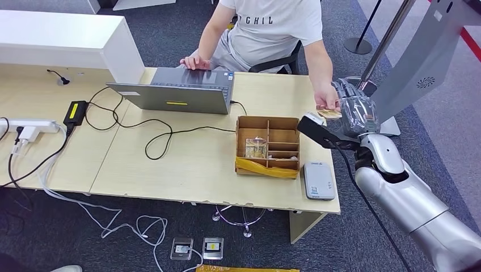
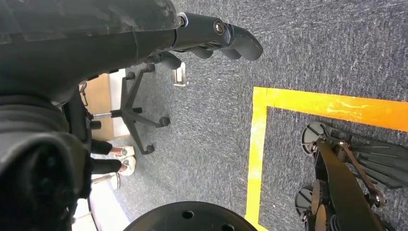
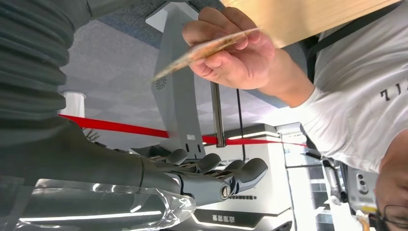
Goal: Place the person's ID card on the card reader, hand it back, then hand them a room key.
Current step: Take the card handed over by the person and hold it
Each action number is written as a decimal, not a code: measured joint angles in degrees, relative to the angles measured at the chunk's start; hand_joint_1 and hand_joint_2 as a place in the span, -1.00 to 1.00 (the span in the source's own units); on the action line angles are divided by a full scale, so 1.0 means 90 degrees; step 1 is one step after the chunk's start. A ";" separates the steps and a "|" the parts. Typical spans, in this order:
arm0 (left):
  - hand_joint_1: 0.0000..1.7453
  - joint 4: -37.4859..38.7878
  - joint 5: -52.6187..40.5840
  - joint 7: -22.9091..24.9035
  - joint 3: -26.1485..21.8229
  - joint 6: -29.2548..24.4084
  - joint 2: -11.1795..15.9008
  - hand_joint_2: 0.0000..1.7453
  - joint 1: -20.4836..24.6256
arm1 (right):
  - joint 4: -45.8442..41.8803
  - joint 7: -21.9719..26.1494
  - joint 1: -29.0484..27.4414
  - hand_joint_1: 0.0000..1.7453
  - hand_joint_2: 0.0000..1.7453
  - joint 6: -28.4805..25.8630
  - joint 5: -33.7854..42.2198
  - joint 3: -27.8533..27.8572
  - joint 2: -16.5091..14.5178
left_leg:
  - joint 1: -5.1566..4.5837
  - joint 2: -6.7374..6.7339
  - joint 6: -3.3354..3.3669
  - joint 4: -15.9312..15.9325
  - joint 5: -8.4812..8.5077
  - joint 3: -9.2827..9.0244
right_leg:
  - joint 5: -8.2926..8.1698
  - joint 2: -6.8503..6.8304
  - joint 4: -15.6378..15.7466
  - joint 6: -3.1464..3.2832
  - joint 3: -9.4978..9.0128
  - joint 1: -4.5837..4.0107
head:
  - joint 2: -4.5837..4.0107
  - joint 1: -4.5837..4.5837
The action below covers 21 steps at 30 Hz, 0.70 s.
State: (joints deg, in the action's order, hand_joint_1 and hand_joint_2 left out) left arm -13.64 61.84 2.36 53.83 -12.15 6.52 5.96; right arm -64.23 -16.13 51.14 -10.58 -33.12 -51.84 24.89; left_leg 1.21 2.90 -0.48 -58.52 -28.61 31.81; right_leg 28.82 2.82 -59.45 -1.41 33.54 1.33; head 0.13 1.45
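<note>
The person's hand [image 1: 326,102] holds the ID card [image 1: 330,114] out past the right edge of the table [image 1: 170,164], so the right hand [image 1: 356,111] waits just beside it, fingers apart and empty; the card reader [image 1: 318,180] lies at the near right corner. The right wrist view shows a gap between card [image 3: 207,49] and fingers [image 3: 240,171], which the head view hides, and the left wrist view shows the left hand [image 2: 211,36] hanging over the floor, open and empty

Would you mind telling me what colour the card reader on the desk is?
The card reader is light grey, seen best in the head view.
</note>
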 joint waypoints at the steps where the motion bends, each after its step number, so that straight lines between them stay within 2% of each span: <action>1: -1.00 0.0000 0.0004 -0.0001 0.0000 -0.0007 0.0000 -1.00 -0.0001 | 0.0056 0.0008 0.0020 -1.00 1.00 -0.0024 0.0025 -0.0071 -0.0039 | 0.0000 0.0000 0.0000 0.0000 0.0000 0.0000 | 0.0000 0.0000 0.0000 0.0000 0.0000 0.0000 | 0.0000 0.0001; 6: -1.00 0.0000 0.0009 -0.0005 0.0000 -0.0024 0.0003 -1.00 -0.0003 | 0.0250 0.0017 0.0065 -1.00 1.00 -0.0084 0.0064 -0.0297 -0.0155 | 0.0000 -0.0001 0.0000 0.0000 0.0000 0.0001 | 0.0000 0.0000 0.0000 0.0000 0.0003 0.0000 | 0.0000 0.0001; 7: -1.00 0.0000 0.0009 -0.0005 0.0001 -0.0025 0.0004 -1.00 -0.0003 | 0.0280 0.0017 0.0074 -0.88 1.00 -0.0091 0.0065 -0.0326 -0.0169 | 0.0000 -0.0001 0.0000 0.0000 0.0000 0.0002 | 0.0000 -0.0001 0.0000 0.0000 0.0003 0.0000 | 0.0000 0.0001; 10: -1.00 0.0002 0.0002 -0.0006 0.0011 -0.0026 0.0006 -1.00 -0.0004 | 0.0370 0.0011 0.0104 0.62 1.00 -0.0176 0.0082 -0.0430 -0.0202 | 0.0000 -0.0002 0.0000 -0.0001 0.0000 0.0001 | 0.0000 -0.0001 0.0000 0.0000 0.0005 0.0000 | 0.0000 0.0001; 11: -1.00 0.0002 -0.0004 -0.0006 0.0018 -0.0028 0.0007 -1.00 -0.0004 | 0.0394 0.0007 0.0109 1.00 1.00 -0.0243 0.0088 -0.0467 -0.0208 | 0.0000 -0.0002 0.0000 -0.0001 0.0000 0.0001 | 0.0000 0.0000 0.0000 0.0000 0.0006 0.0000 | 0.0000 0.0000; 15: -1.00 0.0002 -0.0028 -0.0007 0.0039 -0.0050 0.0005 -1.00 -0.0009 | 0.0449 -0.0004 0.0109 1.00 1.00 -0.0542 0.0093 -0.0587 -0.0209 | 0.0000 -0.0003 0.0000 -0.0001 0.0000 0.0001 | 0.0000 0.0000 0.0000 0.0000 0.0007 0.0000 | 0.0000 0.0001; 21: -1.00 0.0002 -0.0023 -0.0008 0.0067 -0.0068 0.0004 -1.00 -0.0010 | 0.0496 -0.0005 0.0107 1.00 1.00 -0.0617 0.0102 -0.0697 -0.0209 | 0.0000 -0.0004 0.0000 -0.0001 0.0000 0.0002 | 0.0000 0.0000 0.0000 0.0000 0.0008 0.0000 | 0.0000 0.0001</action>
State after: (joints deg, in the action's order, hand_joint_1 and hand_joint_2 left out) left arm -13.62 61.63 2.28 54.44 -12.76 6.56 5.87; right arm -59.76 -16.17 52.10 -16.14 -32.20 -58.12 23.01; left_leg 1.21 2.86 -0.48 -58.53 -28.61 31.82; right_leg 28.82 2.82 -59.44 -1.41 33.61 1.33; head 0.13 1.46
